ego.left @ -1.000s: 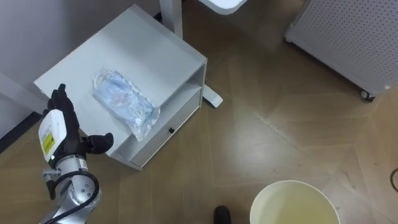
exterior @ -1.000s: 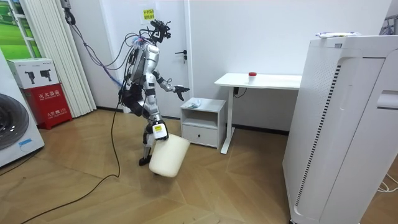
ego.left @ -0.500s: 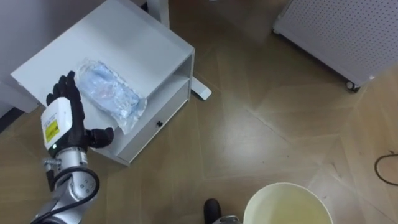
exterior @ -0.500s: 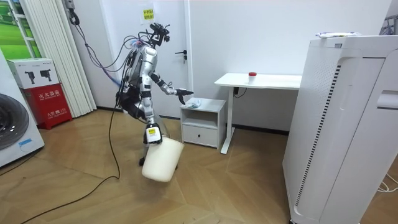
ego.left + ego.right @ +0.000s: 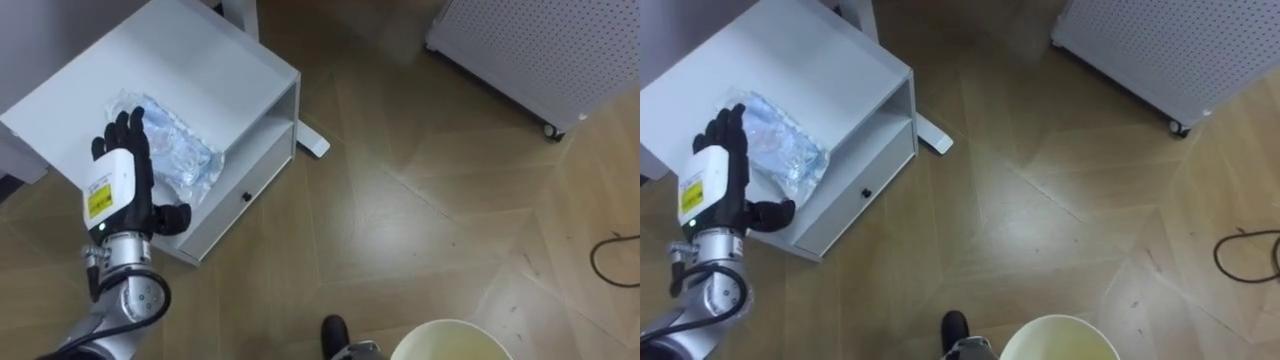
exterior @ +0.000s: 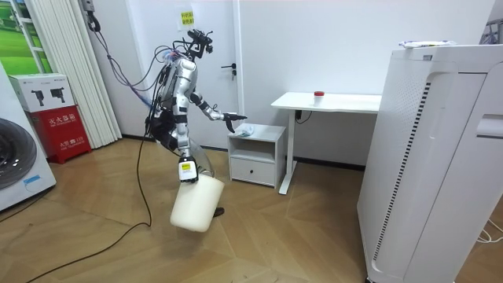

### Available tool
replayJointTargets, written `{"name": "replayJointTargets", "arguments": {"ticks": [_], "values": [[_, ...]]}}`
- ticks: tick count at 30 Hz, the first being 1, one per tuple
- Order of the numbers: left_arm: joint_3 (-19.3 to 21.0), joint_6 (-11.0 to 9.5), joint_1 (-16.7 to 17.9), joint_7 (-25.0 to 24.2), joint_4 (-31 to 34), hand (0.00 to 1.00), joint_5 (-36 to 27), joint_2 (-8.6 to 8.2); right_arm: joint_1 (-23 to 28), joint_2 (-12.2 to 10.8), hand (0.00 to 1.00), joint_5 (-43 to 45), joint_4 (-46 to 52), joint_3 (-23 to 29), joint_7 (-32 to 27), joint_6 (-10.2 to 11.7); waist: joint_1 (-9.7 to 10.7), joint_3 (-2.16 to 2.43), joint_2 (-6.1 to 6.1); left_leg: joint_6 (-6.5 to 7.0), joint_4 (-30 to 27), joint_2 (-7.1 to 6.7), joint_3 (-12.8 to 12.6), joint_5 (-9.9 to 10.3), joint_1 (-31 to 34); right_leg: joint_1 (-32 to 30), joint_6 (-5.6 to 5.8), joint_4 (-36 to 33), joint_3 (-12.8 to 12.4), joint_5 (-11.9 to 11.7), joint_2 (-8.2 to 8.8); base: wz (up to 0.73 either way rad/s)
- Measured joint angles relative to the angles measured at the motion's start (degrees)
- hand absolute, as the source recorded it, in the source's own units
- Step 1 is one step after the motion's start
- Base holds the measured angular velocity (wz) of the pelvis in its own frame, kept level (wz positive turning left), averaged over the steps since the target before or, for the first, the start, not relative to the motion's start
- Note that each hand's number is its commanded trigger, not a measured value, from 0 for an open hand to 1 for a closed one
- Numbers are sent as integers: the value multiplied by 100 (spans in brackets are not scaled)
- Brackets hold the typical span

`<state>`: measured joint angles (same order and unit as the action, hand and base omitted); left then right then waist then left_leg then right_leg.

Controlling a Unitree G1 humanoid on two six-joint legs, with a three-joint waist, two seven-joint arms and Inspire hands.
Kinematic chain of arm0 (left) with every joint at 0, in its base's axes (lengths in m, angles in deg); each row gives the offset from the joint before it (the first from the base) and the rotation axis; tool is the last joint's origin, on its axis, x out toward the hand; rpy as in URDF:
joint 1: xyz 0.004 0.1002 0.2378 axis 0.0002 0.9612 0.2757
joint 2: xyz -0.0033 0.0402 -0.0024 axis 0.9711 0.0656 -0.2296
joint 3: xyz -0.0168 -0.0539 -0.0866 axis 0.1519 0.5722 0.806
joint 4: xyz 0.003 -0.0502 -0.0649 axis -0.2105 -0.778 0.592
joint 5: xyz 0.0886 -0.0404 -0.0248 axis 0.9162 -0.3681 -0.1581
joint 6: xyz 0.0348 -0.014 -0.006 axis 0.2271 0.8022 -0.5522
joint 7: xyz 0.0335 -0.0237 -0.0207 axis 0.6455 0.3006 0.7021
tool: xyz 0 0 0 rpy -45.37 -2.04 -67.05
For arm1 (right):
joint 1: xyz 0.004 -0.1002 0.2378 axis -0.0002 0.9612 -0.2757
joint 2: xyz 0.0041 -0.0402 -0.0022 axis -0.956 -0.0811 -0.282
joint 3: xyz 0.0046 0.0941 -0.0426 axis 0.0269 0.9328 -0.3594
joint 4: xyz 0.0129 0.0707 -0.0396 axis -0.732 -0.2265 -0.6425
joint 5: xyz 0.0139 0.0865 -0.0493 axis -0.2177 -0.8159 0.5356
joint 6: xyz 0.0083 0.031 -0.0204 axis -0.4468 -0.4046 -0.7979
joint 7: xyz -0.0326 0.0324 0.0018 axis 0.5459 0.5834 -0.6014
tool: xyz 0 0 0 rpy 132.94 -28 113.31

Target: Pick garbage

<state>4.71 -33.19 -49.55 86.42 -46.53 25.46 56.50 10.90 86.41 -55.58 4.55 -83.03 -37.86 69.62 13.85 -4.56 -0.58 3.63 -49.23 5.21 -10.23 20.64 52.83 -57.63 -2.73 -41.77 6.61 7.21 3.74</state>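
A crumpled clear plastic bag (image 5: 185, 152) lies on top of a low white cabinet (image 5: 215, 70) with a drawer. My left hand (image 5: 120, 185) hovers open over the bag's near end, its fingers straight and spread and its thumb out to the side. I cannot tell if it touches the bag. In the room view my left hand (image 6: 230, 118) reaches out over the cabinet (image 6: 255, 153). My right hand (image 6: 186, 167) hangs low, shut on the rim of a cream waste bin (image 6: 195, 206). The bin's open top (image 5: 455, 342) shows at the bottom of the eye views.
A white desk (image 6: 330, 102) stands just past the cabinet, one of its feet (image 5: 312, 145) on the wood floor beside it. A white perforated panel on castors (image 5: 540, 50) stands at the upper right. A tall white appliance (image 6: 440, 157) is at the room view's right.
My left hand has gone forward from the cabinet's near corner to over the bag. The robot has leaned closer to the cabinet, and the bin has swung toward the room view's left.
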Motion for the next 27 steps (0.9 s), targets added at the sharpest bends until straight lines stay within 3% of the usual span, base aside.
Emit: {"name": "replayJointTargets", "arguments": {"ticks": [6, 14, 27], "values": [[-490, 67, -143, -2, -75, 0, 120, 214, 0, 151, 100, 76, 54, -122, 242, -79, 8, 0, -1, -5, -124, 20, 4, 48, 109, -104, -5, -114, -19, 3, -46, -2], [-817, 293, -291, -80, -270, 0, 508, 219, 23, 215, 100, 78, 146, -231, 366, -290, 31, 1, -3, -31, -327, 118, 12, 120, 203, -158, -15, -162, -13, -1, -83, -3], [-896, 743, -349, -1095, -536, 0, 497, 217, 253, 339, 100, 349, 500, -222, 599, -570, -2, 10, -22, -24, -529, 105, 71, 136, 460, -382, -46, -291, 6, -49, -82, -1]]}}
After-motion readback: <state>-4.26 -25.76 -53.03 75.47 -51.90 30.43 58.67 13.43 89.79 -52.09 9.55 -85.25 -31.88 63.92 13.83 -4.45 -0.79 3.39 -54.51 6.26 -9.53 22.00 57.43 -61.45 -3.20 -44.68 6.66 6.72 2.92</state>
